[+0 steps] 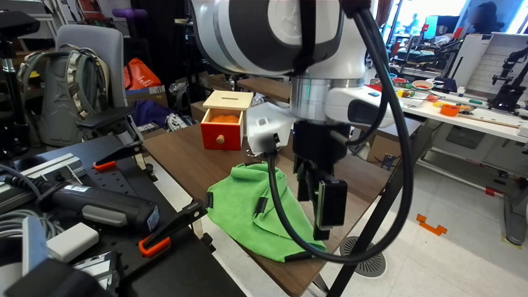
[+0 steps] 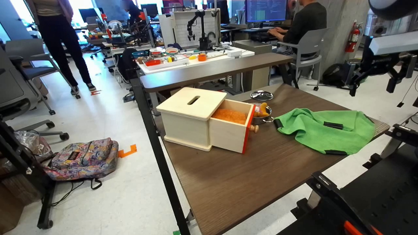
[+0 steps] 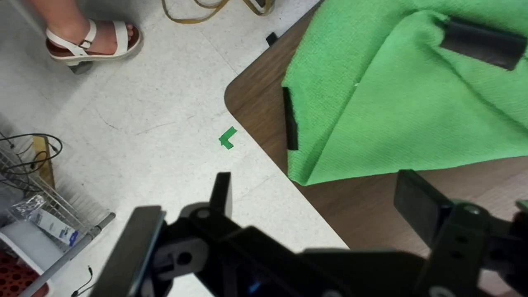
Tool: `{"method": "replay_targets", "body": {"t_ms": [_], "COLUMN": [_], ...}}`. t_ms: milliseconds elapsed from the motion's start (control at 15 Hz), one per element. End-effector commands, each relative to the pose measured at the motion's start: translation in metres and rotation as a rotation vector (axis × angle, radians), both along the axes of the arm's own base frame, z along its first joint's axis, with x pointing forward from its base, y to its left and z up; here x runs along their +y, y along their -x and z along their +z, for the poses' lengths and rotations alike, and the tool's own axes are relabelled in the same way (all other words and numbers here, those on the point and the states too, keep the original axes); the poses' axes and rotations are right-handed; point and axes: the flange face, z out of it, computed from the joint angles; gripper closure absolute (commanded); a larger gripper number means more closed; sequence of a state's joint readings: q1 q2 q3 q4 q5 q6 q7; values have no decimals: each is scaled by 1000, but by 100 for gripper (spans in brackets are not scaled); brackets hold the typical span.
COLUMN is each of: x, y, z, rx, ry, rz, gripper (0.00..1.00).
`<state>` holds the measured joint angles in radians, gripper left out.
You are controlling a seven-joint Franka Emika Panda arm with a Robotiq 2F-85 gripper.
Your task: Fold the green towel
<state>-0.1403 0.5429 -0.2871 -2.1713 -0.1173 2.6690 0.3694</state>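
From left to right in an exterior view, a grey chair [image 1: 93, 39] with a backpack [image 1: 53, 99] against it stands at upper left, above a black bench [image 1: 185, 268] holding a tool [image 1: 103, 214] and coiled cable [image 1: 14, 227]. Left of centre, your brown table [image 1: 177, 150] carries a box [image 1: 228, 100], its red drawer [image 1: 210, 138] pulled out. The towel [image 1: 231, 206] lies rumpled on the table at centre, reaching its edge. Just right of it hangs your arm [image 1: 284, 49]; at upper right a cluttered white bench [image 1: 480, 113] stands over pale floor [image 1: 466, 268].

In an exterior view, a standing person [image 2: 60, 36] is at upper left, a seated person [image 2: 310, 19] toward upper right.

In the wrist view, a sandalled foot [image 3: 109, 39] shows at upper left, your gripper [image 3: 317, 189] spans the lower half with fingers spread wide and nothing between them, and the towel fills the upper right.
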Motion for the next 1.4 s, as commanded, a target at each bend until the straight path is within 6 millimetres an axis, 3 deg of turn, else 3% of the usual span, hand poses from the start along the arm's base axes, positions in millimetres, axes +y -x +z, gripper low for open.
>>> {"method": "replay_targets", "body": {"t_ms": [0,467,933,1000,1067,1333], "x": [-18,-26,-16,-15,-14,-13], "y": [-3,-2,-15,-17,-19,-24], "z": [-33,-72,-80,-81,-81,-81], "rx": [34,83,29,5,-17,-77], "ry": [90,182,201,198,199,205], "rz": [7,33,20,4,-6,-29], "gripper": [0,0,0,25,28,58]}}
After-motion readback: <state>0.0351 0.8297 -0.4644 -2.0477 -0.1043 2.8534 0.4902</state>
